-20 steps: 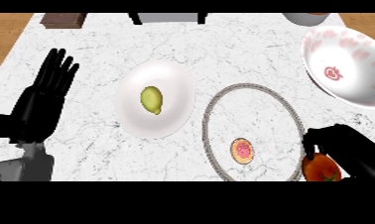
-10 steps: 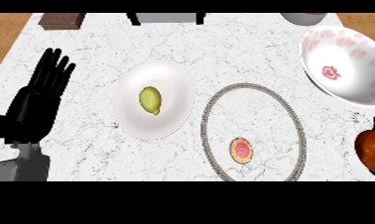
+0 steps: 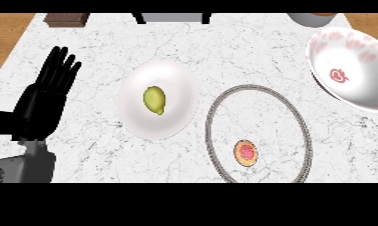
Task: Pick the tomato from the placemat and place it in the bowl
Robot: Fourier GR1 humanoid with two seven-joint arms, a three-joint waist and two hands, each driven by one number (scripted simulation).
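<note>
Counter, marble-patterned (image 3: pixel 96 55), seen from above. Item: left hand (image 3: pixel 44 102), black, at the left edge, fingers straight and spread upward, holding nothing, resting. Item: right hand, absent from the view; its fingers cannot be described. Item: placemat (image 3: pixel 214 120), a grey-rimmed oval at lower centre, carrying only a small pink and orange printed motif; no tomato lies on it. Item: bowl (image 3: pixel 362 77), white with red markings, at the right edge and partly cut off; nothing sits inside the part that shows. Item: white plate (image 3: pixel 173 82) left of the placemat, with a yellow-green fruit (image 3: pixel 153 100) on it. Tomato: nowhere visible, so its place cannot be stated; presumably carried off-view by the right hand. Step judged: transfer under way, picking apparently done. Next move calls for bringing the tomato over the bowl's opening and lowering it in before letting go. Objects along the far edge are too cropped to identify.
</note>
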